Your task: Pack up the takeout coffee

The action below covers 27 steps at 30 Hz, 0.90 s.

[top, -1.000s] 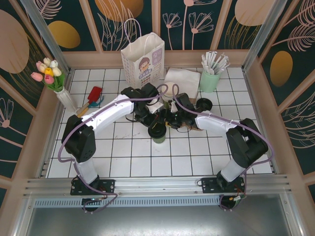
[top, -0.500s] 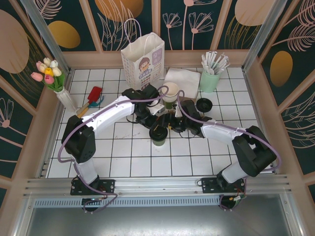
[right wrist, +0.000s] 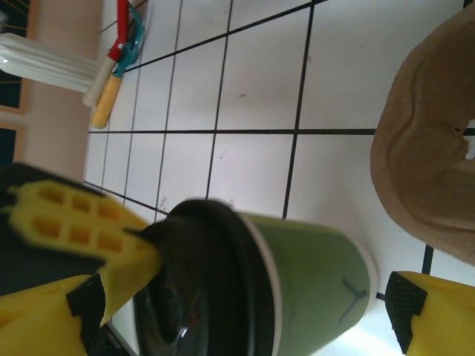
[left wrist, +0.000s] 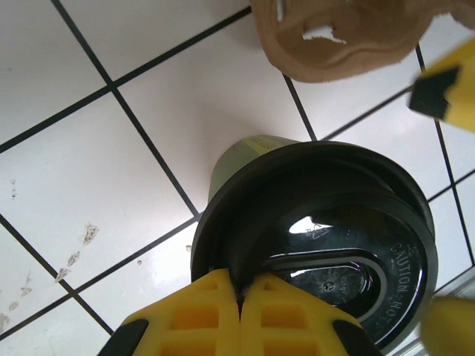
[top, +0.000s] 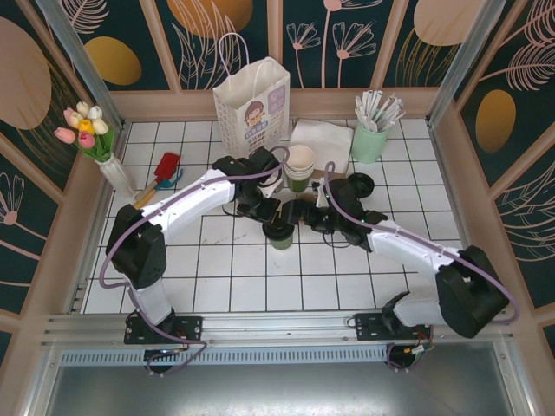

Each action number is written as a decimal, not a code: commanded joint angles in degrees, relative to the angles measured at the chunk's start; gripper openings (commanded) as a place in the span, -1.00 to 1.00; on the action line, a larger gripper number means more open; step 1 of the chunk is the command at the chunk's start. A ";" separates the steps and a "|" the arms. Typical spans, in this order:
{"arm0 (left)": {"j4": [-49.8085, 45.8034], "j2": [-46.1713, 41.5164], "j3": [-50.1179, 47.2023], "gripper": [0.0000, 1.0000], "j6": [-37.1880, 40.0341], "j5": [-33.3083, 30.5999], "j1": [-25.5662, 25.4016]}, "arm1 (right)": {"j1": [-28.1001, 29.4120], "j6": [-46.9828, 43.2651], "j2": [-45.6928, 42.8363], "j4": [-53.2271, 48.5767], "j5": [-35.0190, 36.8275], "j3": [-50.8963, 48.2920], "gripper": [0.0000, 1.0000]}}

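The takeout coffee is a small green cup with a black lid, standing on the white tiles mid-table. My left gripper reaches in from the left and is shut on the lid's rim; in the left wrist view its yellow fingertips pinch the edge of the lid. My right gripper comes from the right and stands open, with the green cup lying between its two fingers and untouched by either. The white paper bag stands upright at the back.
A brown cardboard cup holder lies just beside the cup. Behind it are a stack of cups, a loose black lid, napkins and a mint pot of straws. A flower vase and a red tool sit left.
My right gripper has opened wider around the cup, and the right arm's elbow has swung out to the right. The left gripper and the cup have stayed put.
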 commanded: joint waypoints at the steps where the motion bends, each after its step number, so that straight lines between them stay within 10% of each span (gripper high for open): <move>1: 2.02 -2.32 -0.87 -0.91 -5.88 -2.65 0.21 | 0.56 0.32 -1.65 0.33 -0.91 -3.33 0.92; 11: 5.79 -3.82 -1.71 -0.69 -10.41 2.34 0.15 | 1.58 -0.80 2.71 -2.30 -1.22 0.82 0.53; 27: -1.53 -2.37 0.48 -0.93 -8.83 2.13 0.15 | 1.80 -2.73 7.31 -7.66 -2.22 6.90 0.28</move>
